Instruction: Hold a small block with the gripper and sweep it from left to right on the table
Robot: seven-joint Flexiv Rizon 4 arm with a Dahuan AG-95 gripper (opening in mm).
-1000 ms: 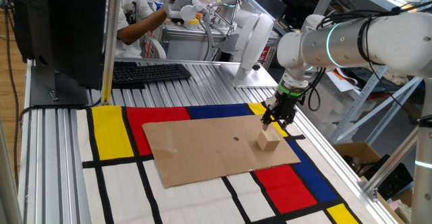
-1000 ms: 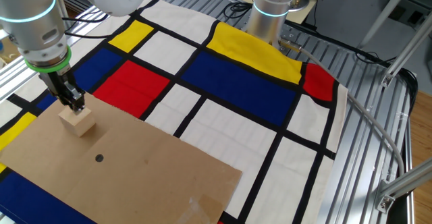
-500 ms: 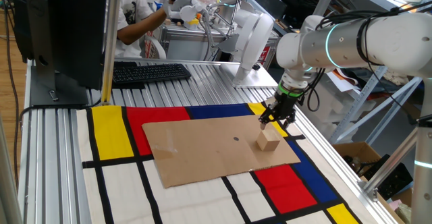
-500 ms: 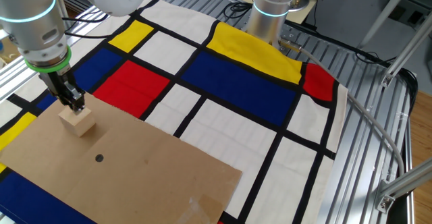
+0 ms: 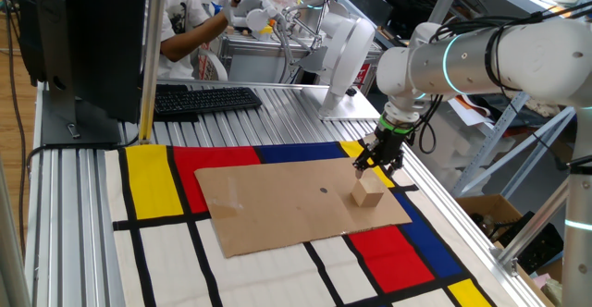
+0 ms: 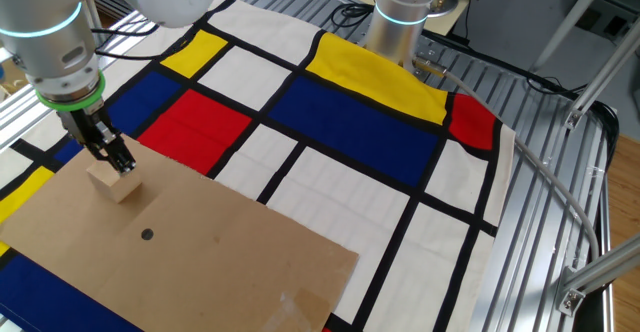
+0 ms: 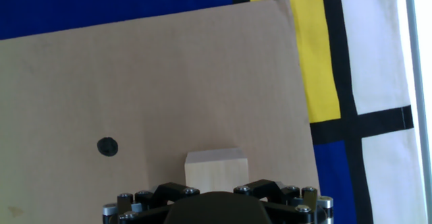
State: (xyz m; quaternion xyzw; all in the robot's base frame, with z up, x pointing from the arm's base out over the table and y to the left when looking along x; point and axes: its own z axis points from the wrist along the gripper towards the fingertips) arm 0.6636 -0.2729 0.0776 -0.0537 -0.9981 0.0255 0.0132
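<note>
The small block point(image 5: 368, 192), a plain tan wooden cube, rests on the brown cardboard sheet point(image 5: 277, 205) near its right edge. It also shows in the other fixed view point(image 6: 112, 184) and in the hand view point(image 7: 216, 169). My gripper point(image 5: 377, 164) hangs just above the block's far side with its two black fingers spread, holding nothing. In the other fixed view the gripper point(image 6: 122, 164) is at the block's top edge. The hand view shows only the gripper's black housing point(image 7: 216, 209); the fingertips are hidden. The cardboard lies on the coloured mat point(image 5: 153, 178) of the table point(image 5: 277, 104).
A black keyboard point(image 5: 203, 99) and a monitor stand point(image 5: 83, 48) are at the table's back left. A white device point(image 5: 347, 53) stands at the back. A person point(image 5: 185, 20) works behind the table. A second arm's base point(image 6: 405, 17) stands at the mat's far edge.
The gripper has shifted very slightly above the block. The block has not moved.
</note>
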